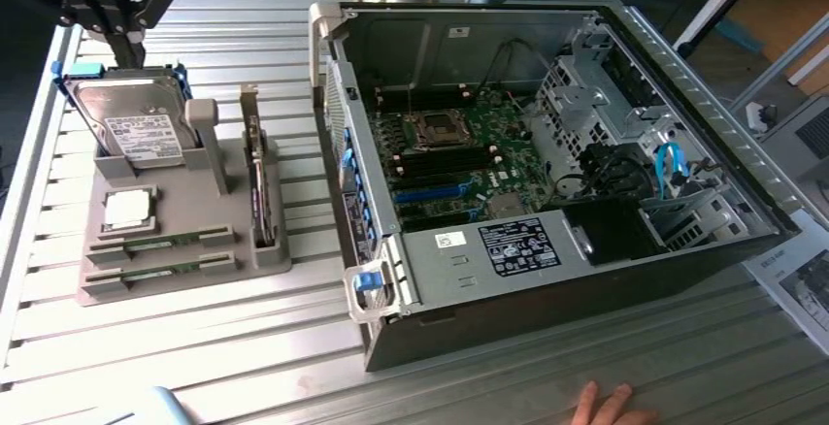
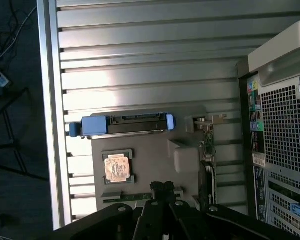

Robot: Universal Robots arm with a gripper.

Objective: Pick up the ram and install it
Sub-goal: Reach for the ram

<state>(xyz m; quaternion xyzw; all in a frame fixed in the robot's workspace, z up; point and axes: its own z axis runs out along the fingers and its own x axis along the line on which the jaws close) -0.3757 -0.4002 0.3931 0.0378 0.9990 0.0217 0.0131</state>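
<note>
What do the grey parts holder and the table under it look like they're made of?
The parts holder is probably matte grey plastic: dull, uniform colour and blocky moulded shapes. The table looks like bare metal, likely aluminium: silvery ribbed slats with soft glare.

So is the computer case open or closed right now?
Open. The computer case lies on its side with the side panel off, so the motherboard shows inside.
</note>
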